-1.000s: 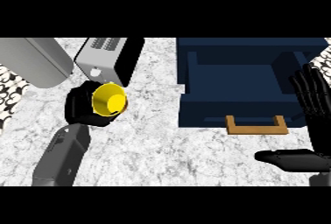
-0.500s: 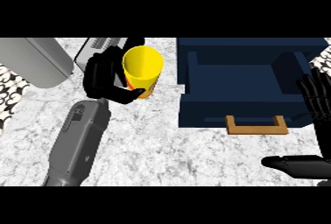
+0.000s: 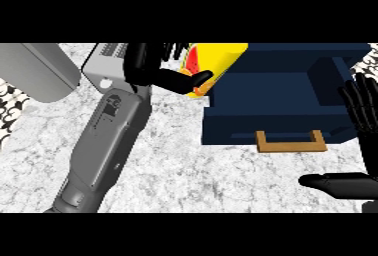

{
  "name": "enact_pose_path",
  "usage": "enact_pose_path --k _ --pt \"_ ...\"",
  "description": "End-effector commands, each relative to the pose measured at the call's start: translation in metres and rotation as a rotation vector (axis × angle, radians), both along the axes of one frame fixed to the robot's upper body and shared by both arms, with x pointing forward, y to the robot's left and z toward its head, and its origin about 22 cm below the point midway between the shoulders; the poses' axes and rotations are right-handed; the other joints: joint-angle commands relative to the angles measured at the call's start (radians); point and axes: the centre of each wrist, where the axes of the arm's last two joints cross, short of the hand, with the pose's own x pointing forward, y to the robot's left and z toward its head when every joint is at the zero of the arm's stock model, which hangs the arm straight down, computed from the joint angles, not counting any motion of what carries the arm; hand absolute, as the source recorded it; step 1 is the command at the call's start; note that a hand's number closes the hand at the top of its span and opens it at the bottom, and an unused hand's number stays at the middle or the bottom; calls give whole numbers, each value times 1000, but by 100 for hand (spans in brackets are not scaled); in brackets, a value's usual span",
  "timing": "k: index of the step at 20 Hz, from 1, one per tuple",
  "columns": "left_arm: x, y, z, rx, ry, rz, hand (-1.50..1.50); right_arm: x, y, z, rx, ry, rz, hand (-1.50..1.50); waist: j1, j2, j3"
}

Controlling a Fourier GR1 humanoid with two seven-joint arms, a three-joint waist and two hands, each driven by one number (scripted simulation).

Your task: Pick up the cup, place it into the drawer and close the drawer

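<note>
Since half a second ago we have swung our left hand (image 3: 159,70) and the yellow cup (image 3: 218,60) to the right. The cup now overlaps the far left corner of the open navy drawer (image 3: 273,122), at the far edge of the view. Our left fingers and thumb are curled round the cup's left side, clamped on it. The drawer's wooden handle (image 3: 290,145) faces the near side, above the marble counter (image 3: 184,170). Our right hand (image 3: 363,107) rests at the right edge, fingers straight and apart, holding nothing.
</note>
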Motion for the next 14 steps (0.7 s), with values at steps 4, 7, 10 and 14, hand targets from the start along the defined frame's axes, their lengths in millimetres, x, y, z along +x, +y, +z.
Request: enact_pose_path --k 4,7,10,14 --pt "19 -42 28 33 50 36 150 -6 9 2 11 -13 23 -150 -15 5 0" --pt "29 -46 36 40 131 10 150 -6 -11 7 18 -16 5 -150 -21 6 0" --pt "22 -67 27 54 151 40 150 1 6 5 5 -7 24 -150 -31 6 0" --pt "34 -70 30 96 179 39 150 2 -1 9 0 -3 16 -150 -30 9 0"
